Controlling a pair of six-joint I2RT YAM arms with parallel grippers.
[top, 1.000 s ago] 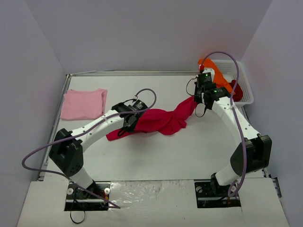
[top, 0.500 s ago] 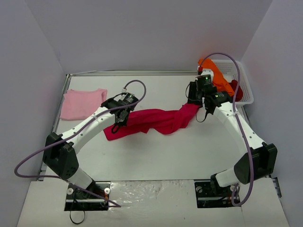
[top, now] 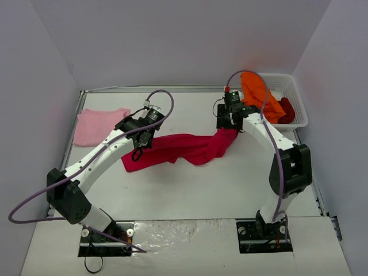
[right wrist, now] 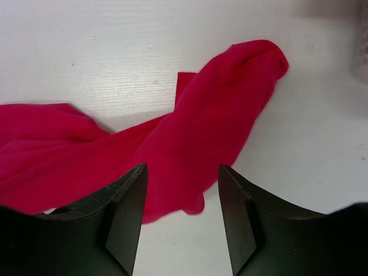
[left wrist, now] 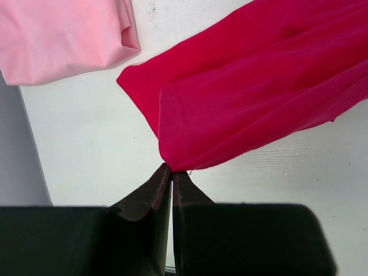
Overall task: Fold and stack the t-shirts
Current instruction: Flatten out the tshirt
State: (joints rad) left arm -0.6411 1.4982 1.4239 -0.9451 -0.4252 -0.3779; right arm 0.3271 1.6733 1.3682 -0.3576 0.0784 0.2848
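Right end effector (right wrist: 181,168) now open, empty — left end effector (left wrist: 171,170) still pinches crimson t-shirt (top: 184,148).

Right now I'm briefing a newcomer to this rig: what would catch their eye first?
A crimson t-shirt stretched in a twisted band across the middle of the table stands out first, the left gripper shut on its left corner, the right gripper open over its right end. A folded pink t-shirt lies far left; an orange t-shirt spills from the white basket far right.
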